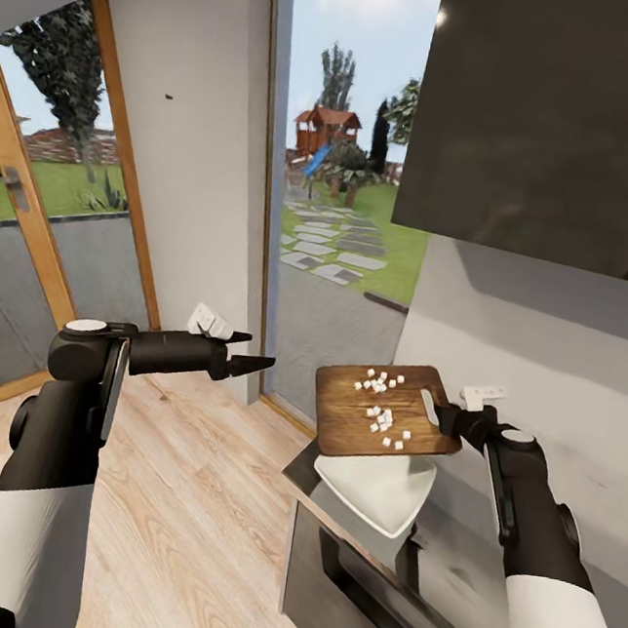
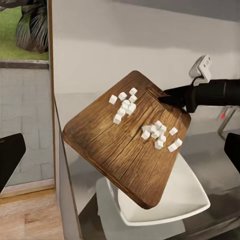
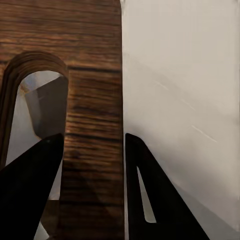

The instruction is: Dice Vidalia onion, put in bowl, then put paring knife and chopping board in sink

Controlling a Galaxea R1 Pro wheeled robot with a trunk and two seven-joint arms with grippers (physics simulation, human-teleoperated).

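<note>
My right gripper [image 1: 449, 415] is shut on the handle end of the brown chopping board [image 1: 378, 430], one finger through the slot [image 3: 35, 115] and the other outside the board's edge [image 3: 92, 100]. The board hangs tilted in the air. Several small white cubes of diced Vidalia onion [image 1: 380, 416] lie on it in two clusters [image 2: 157, 132]. Directly below sits the white bowl [image 1: 380, 494] on the countertop [image 1: 307, 470]. My left gripper [image 1: 250, 351] is open and empty, held in the air over the floor, left of the board. The paring knife is out of view.
A dark wall cabinet [image 1: 554, 118] hangs above the counter. Glass panes and a wooden-framed door [image 1: 32, 211] stand at the left, with wooden floor [image 1: 181, 514] beneath. A thin tap with a red knob [image 2: 223, 117] shows beyond the board. A white camera [image 1: 486, 394] is on my right wrist.
</note>
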